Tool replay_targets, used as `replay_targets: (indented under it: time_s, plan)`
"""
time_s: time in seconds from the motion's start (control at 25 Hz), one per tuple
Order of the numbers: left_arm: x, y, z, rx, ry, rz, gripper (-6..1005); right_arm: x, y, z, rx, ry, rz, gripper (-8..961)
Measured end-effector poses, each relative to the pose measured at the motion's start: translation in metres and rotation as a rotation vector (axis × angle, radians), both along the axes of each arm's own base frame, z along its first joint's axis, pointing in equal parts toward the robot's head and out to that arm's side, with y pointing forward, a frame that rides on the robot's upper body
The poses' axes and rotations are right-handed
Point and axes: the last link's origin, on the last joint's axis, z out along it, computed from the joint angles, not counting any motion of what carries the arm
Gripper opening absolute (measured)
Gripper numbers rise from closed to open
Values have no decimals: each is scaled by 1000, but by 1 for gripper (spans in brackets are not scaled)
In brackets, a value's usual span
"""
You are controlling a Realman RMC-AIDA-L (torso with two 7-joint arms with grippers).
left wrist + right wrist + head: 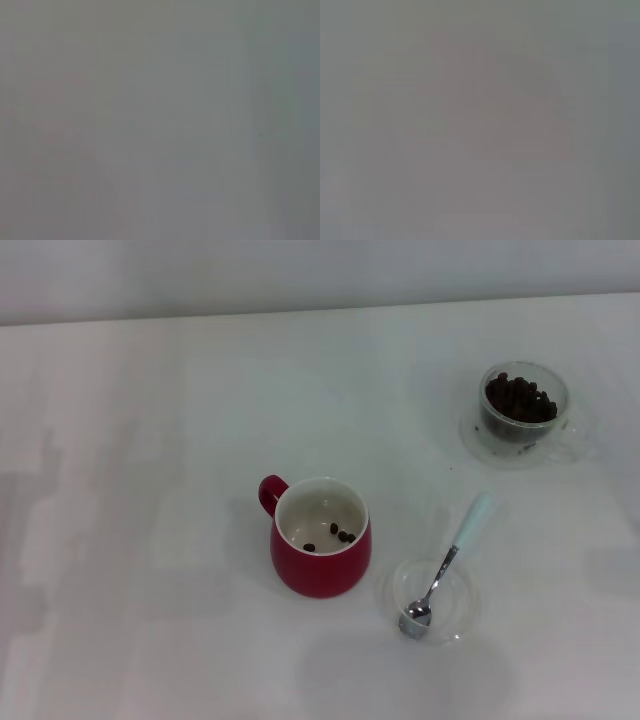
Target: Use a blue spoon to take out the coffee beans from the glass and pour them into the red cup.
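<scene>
In the head view the red cup (320, 537) stands at the table's middle, handle to the back left, with four coffee beans (341, 534) on its white inside. The blue spoon (452, 555) lies to its right, metal bowl resting in a flat clear glass dish (462, 612), pale handle pointing to the back right. The glass (524, 411) stands at the back right, holding a heap of dark beans (520, 399). Neither gripper shows in the head view. Both wrist views show only a plain grey blur.
The white table (150, 540) runs to a pale wall at the back. Faint shadows lie on its left side and near the front edge.
</scene>
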Motion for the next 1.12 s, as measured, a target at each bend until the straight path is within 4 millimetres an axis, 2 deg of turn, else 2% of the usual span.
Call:
replay_targets:
  time_s: [0.44, 0.96, 1.12]
  plan:
    - [-2, 3, 2, 1, -31, 19, 680, -1, -1, -6, 44, -80, -24, 294]
    - [0, -1, -9, -54, -19, 4, 681, -5, 0, -16, 46, -40, -12, 306]
    - [-1, 0, -10, -62, -18, 9, 681, -7, 2, -18, 49, -31, -4, 395]
